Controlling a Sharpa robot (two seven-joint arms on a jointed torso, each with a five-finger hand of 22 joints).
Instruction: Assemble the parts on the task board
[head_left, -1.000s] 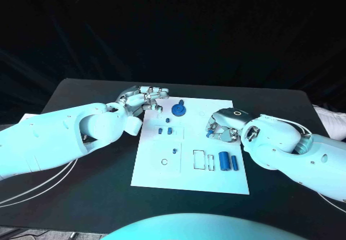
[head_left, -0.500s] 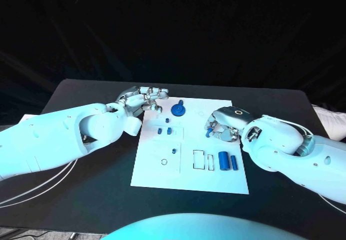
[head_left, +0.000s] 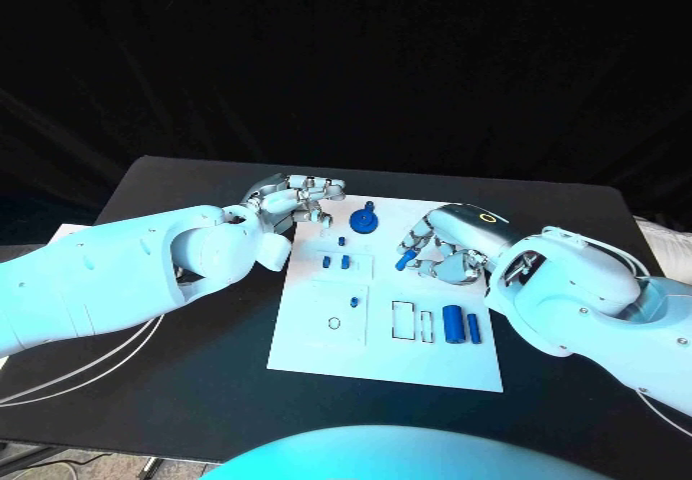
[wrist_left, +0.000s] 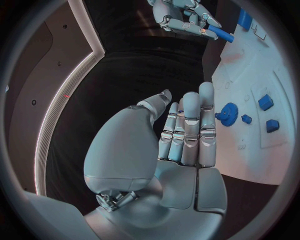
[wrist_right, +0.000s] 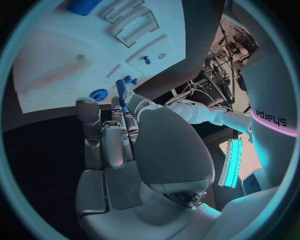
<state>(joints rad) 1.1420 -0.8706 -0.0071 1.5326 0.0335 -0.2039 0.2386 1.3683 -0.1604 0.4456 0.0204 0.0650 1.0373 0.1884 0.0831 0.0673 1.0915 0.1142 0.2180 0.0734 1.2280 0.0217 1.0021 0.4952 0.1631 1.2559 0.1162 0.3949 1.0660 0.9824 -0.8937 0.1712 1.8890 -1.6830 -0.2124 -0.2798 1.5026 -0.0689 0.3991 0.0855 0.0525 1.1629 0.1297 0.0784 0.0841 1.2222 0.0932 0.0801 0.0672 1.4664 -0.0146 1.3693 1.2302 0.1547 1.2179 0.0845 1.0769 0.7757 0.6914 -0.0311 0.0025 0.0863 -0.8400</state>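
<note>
right hand: (head_left: 444, 250) hovering over the task board's right edge, fingers curled round a blue peg (head_left: 407, 260); the grip is showing too from the left wrist (wrist_left: 220, 34) and the right wrist (wrist_right: 120, 93)
blue peg: sticking out of the right hand's fingers; in the head view its long axis is running diagonally, free end pointing down-left toward the board's middle, raised off the board as far as I can tell
left hand: (head_left: 293, 200) sitting at the board's far-left corner, holding nothing, fingers straight and close together (wrist_left: 187, 131), pointing toward the blue gear
task board: (head_left: 378, 355) white plate lying flat mid surface, long axis running away from the robot
blue gear: (head_left: 362, 218) sitting at the board's far end, just beside the left hand's fingertips, contact not clear
two blue cylinders: (head_left: 462, 324) lying side by side near the board's right edge, long axes running near-to-far
small blue blocks: (head_left: 336, 262) pair sitting left of centre
surface: (head_left: 173, 200) black, carrying the board
</note>
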